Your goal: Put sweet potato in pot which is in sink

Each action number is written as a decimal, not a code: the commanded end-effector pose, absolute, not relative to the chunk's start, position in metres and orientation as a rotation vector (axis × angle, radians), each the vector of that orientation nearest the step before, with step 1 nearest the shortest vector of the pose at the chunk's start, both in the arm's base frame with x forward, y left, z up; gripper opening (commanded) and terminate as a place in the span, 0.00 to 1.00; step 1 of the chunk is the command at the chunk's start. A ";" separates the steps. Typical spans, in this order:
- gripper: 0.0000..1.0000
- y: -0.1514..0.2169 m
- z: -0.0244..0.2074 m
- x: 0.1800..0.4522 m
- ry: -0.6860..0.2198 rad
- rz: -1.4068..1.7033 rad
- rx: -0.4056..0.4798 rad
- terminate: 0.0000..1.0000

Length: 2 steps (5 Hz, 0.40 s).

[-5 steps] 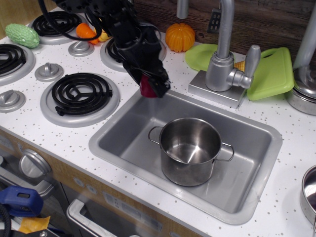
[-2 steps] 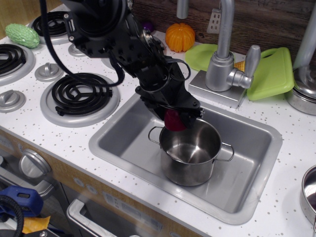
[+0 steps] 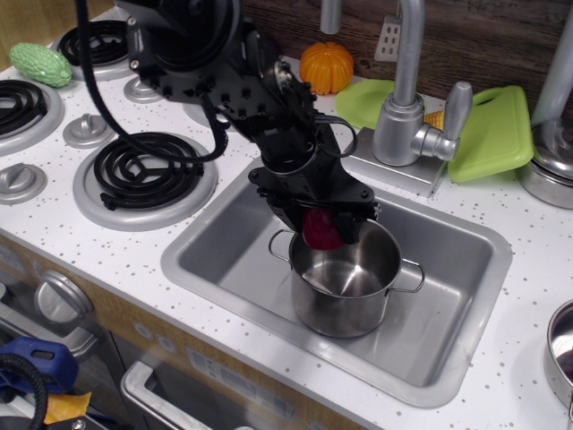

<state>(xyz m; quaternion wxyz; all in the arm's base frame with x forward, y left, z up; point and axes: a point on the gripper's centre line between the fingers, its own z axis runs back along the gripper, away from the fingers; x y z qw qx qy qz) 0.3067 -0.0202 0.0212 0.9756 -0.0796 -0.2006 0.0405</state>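
My black gripper [image 3: 324, 224] is shut on the sweet potato [image 3: 321, 231], a small glossy dark red piece. It holds it just over the far-left rim of the pot [image 3: 345, 276], partly inside the pot's mouth. The pot is shiny steel with two thin wire handles and stands upright in the grey sink [image 3: 224, 260], towards the middle. The pot's inside looks bare. My arm reaches in from the upper left and hides part of the sink's far rim.
An orange pumpkin [image 3: 326, 66] sits behind the sink. The faucet [image 3: 409, 107] stands at the far rim, with green boards [image 3: 494, 134] beside it. Black burners [image 3: 143, 170] lie left. A green corn-like toy [image 3: 40, 64] lies at the far left. Steel pots [image 3: 551, 175] stand at the right edge.
My gripper has carried the sweet potato from the sink's far-left corner rightwards and down to the pot's rim. The pot has not moved.
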 end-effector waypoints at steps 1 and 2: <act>1.00 -0.022 0.041 0.315 -0.465 0.073 -0.166 0.00; 1.00 -0.022 0.041 0.315 -0.465 0.073 -0.166 1.00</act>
